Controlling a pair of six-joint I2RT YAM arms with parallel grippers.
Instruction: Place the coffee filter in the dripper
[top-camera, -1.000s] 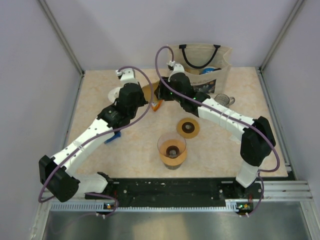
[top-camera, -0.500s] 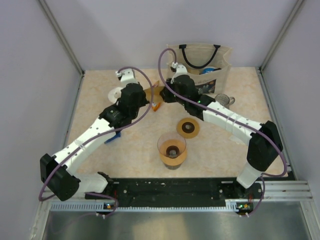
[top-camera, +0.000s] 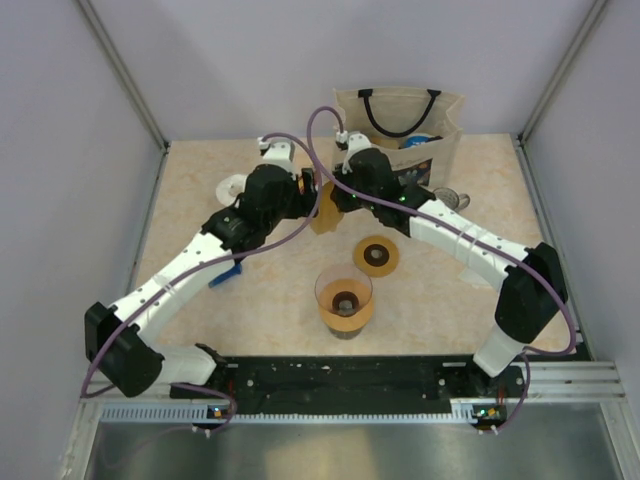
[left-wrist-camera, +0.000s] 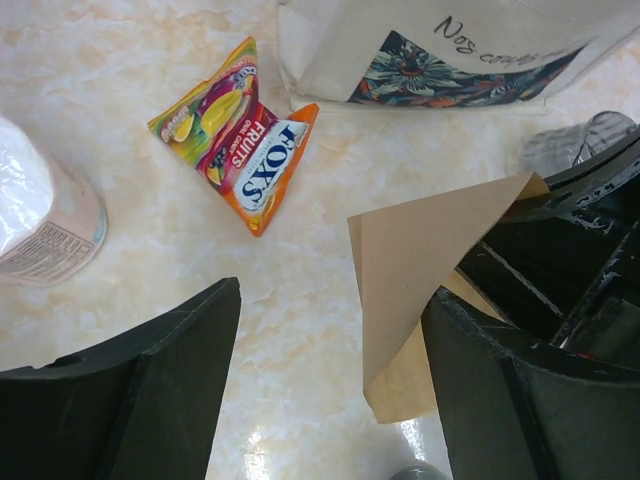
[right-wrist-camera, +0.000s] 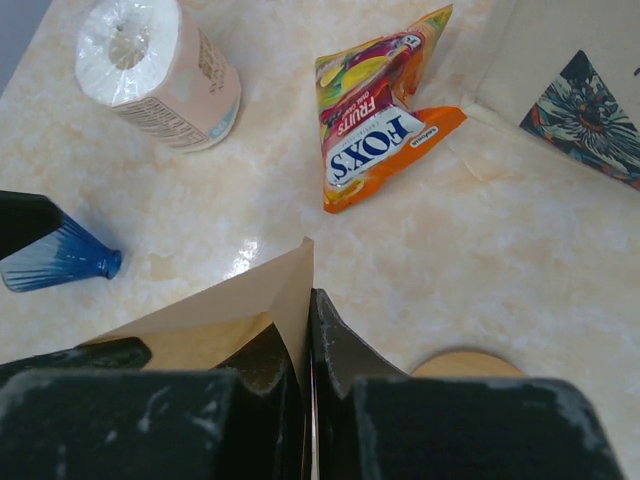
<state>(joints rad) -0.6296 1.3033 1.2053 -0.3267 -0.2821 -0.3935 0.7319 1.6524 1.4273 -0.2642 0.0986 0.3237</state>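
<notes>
One tan paper coffee filter (left-wrist-camera: 430, 260), partly opened and fan-shaped, matte, with crisp straight edges and one sharp corner. Held clear of the table at the back middle, between the two wrists, just in front of the cream canvas tote bag (top-camera: 400, 115). Well apart from the clear glass dripper with a brown collar (top-camera: 345, 298), which stands nearer the arm bases.

From the left wrist camera, left to right:
- White paper roll in printed wrap (left-wrist-camera: 35, 215), cut off by the frame edge.
- Orange and yellow candy packet (left-wrist-camera: 245, 135), flat on the marble-pattern table (left-wrist-camera: 150, 60).
- Then the filter, sharp corner aimed up and right toward the tote bag, long axis on a diagonal from lower left to upper right.

Left gripper (left-wrist-camera: 332, 310) with jaws wide apart and the filter between them. Paper hard against the right-hand finger (left-wrist-camera: 500, 400), or perhaps only just beside it; contact not clear. Right part of the paper hidden behind that finger and the other gripper's black body.

Right gripper (right-wrist-camera: 303, 345) with jaws clamped on one straight edge of the filter, seen nearly edge-on, corner pointing up the frame. In the same view:
- Blue ribbed plastic piece (right-wrist-camera: 55, 255), partly cut off at left.
- Round wooden disc (right-wrist-camera: 465, 362), half hidden by a finger at right.

Small clear glass (left-wrist-camera: 570, 145) by the bag, blurred and partly masked.
</notes>
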